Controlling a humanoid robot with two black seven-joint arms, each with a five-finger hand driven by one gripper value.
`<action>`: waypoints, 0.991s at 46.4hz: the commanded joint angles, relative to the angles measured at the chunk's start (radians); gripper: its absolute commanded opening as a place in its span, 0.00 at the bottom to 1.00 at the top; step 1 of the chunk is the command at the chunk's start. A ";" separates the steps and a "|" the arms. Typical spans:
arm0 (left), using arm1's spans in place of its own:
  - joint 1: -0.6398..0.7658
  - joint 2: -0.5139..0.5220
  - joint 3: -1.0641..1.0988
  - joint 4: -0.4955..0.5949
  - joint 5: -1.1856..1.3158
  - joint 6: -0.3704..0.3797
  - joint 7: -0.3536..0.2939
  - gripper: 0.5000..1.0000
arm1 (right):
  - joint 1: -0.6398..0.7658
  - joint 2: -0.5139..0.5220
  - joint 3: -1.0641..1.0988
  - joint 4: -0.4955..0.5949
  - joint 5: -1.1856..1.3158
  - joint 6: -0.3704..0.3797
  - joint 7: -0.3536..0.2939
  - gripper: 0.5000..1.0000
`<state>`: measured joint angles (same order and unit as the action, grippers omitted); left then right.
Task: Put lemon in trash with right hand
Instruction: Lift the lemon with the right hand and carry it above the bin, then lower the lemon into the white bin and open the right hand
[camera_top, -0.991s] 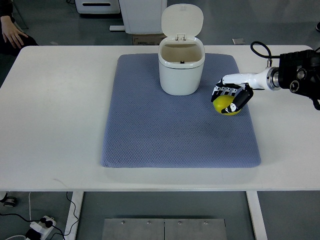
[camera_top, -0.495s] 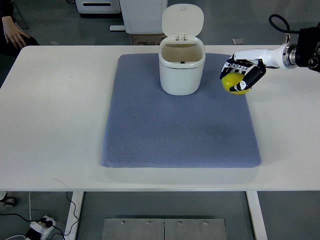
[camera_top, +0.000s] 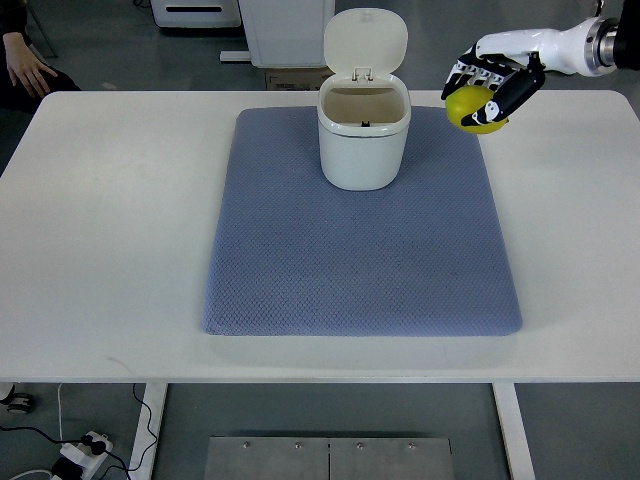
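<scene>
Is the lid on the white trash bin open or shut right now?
Open. The white plastic trash bin has its rounded flip lid standing upright behind the rim, leaving the dark interior exposed from above.

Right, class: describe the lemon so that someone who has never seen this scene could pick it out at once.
Start at the large white table with the blue-grey quilted mat on it, where a small white plastic trash bin stands with its lid flipped up. To the bin's right, the robot's right hand is wrapped around a round yellow lemon. It is the only bright yellow thing in view.
</scene>
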<state>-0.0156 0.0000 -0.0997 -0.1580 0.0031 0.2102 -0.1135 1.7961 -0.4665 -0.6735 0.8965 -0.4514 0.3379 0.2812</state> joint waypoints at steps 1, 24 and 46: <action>0.000 0.000 0.000 0.000 0.000 0.000 0.000 1.00 | 0.006 0.005 0.000 -0.001 0.037 0.000 -0.002 0.00; 0.000 0.000 0.000 0.000 0.000 0.000 0.000 1.00 | 0.002 0.137 0.022 -0.082 0.326 -0.071 -0.016 0.00; 0.000 0.000 0.000 0.000 0.000 0.000 0.000 1.00 | -0.067 0.249 0.043 -0.149 0.396 -0.109 -0.016 0.00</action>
<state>-0.0158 0.0000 -0.0998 -0.1580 0.0030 0.2102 -0.1134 1.7344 -0.2312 -0.6280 0.7500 -0.0522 0.2372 0.2653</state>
